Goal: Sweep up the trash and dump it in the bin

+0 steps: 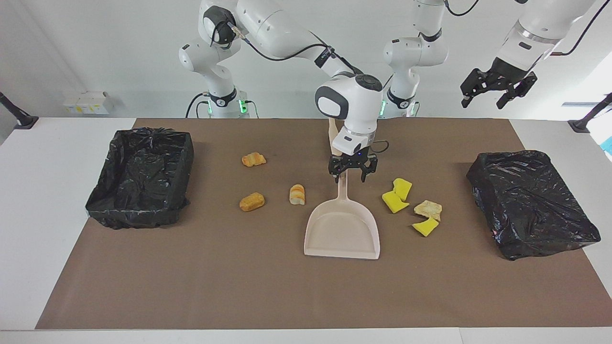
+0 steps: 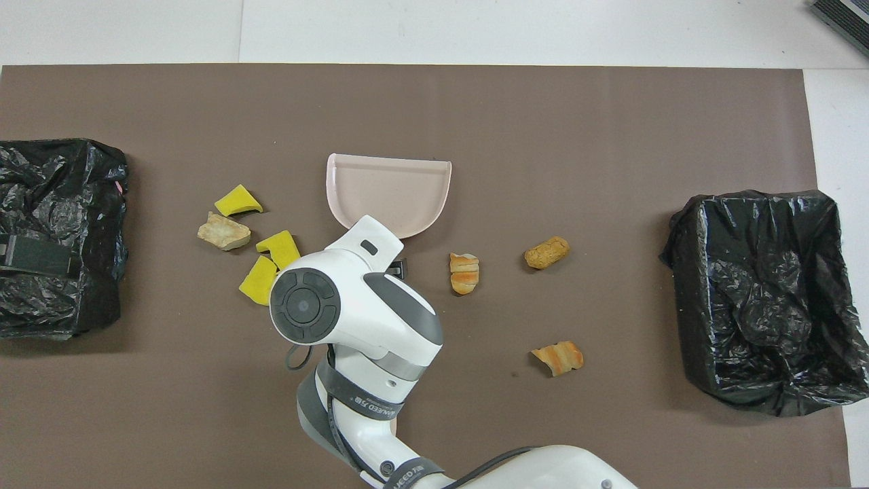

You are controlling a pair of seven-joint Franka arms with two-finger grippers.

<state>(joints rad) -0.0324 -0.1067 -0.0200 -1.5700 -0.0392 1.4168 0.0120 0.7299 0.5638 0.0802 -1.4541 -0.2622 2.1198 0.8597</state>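
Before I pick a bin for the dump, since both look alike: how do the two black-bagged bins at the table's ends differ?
The bin at the right arm's end shows an open hollow, its bag pushed down inside the walls. The bin at the left arm's end shows no opening; its bag lies across the top as a bulging cover. In the overhead view a dark strap crosses only the covered one. Both are box-shaped, wrapped in crinkled black plastic, and rest on the brown mat.

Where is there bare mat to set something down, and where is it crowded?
Bare: the wide strip of mat farther from the robots than the dustpan, running between the open bin and the closed bag. Crowded: the yellow and tan pieces beside the dustpan toward the left arm's end, three bread lumps toward the right arm's end, and the right pincer over the handle.
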